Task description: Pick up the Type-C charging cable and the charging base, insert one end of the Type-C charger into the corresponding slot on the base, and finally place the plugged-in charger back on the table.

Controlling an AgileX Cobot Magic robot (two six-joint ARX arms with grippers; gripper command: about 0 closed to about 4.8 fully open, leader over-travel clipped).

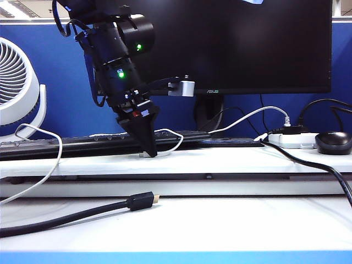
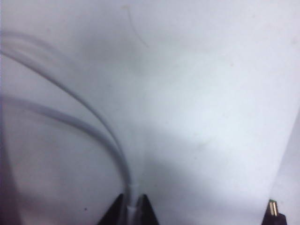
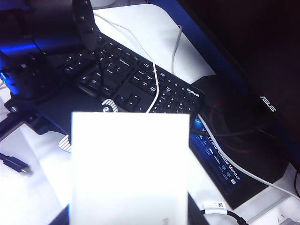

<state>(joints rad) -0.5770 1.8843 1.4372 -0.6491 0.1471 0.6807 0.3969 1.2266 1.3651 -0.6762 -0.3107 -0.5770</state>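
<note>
Left gripper (image 1: pixel 148 152): you are pinching the Type-C charging cable (image 2: pixel 132 197) at left of centre in the exterior view, on the raised shelf of the table (image 1: pixel 231 162); the fingers (image 2: pixel 148 212) are nearly shut around its plug end.
Step in hand: you are securing the cable pickup.
Right gripper (image 3: pixel 129 213): hidden behind the charging base (image 3: pixel 130 166), a white block filling the lower centre of its wrist view; you cannot tell its grip.
Next move: lifting the plug off the shelf and aligning it with the base's slot, likely needing care.

Mouse (image 1: pixel 333 142) right of keyboard (image 1: pixel 104 144).
</note>
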